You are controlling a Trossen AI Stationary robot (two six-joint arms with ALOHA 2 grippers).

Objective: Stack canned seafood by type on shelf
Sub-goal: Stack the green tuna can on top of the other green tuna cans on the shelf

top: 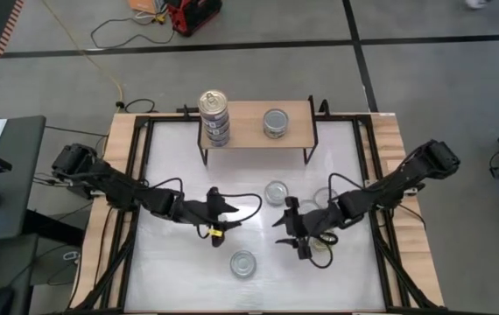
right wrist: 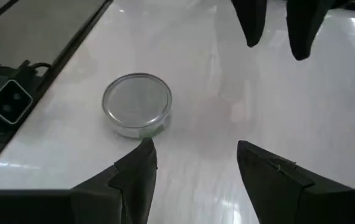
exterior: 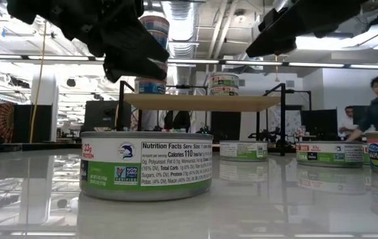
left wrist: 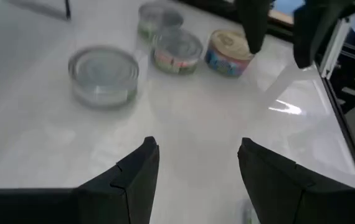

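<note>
While both arms reach in over the white worktop [top: 179,280], each claw hangs spread and empty above it, the two facing each other across the middle. The left claw [top: 228,206] sits just left of centre, the right claw [top: 286,234] just right of it, with bare surface showing between the fingers [left wrist: 139,173] in each wrist view. A lone silver-topped can [top: 243,262] stands on the worktop nearer the front edge, between and below the two claws. Another silver-topped can [top: 277,192] rests behind them (a few more cluster beside the right arm). On the shelf [top: 249,131] at the back, a stack of cans [top: 214,117] stands toward the left and a stack of two toward the right.
</note>
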